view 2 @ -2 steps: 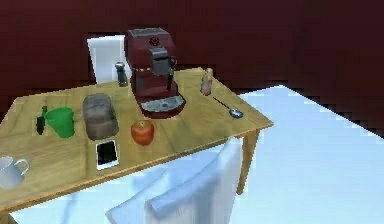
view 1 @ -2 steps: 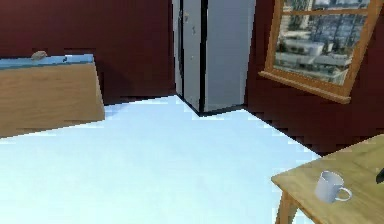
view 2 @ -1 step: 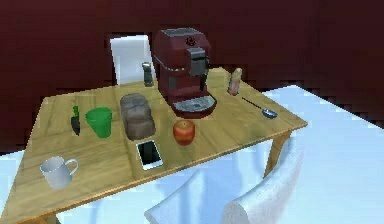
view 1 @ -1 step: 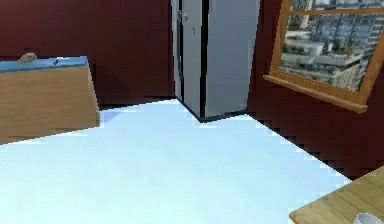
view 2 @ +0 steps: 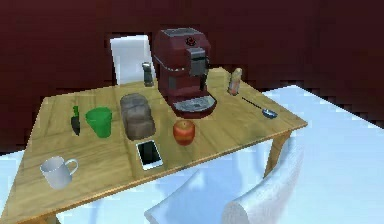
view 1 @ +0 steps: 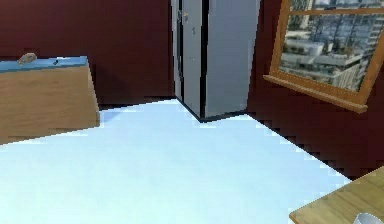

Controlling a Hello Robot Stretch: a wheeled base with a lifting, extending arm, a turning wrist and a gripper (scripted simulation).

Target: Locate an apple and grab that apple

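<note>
The apple (view 2: 183, 131) is located, near the coffee machine (view 2: 186, 70), but not yet grabbed; the gripper's state cannot be told.

No legible text, no readable labels, brands, numbers or signs

Red apple (view 2: 183, 131), green cup (view 2: 99, 122)

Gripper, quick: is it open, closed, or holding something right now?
Gripper: cannot be told. The apple sits on the wooden table.
</note>
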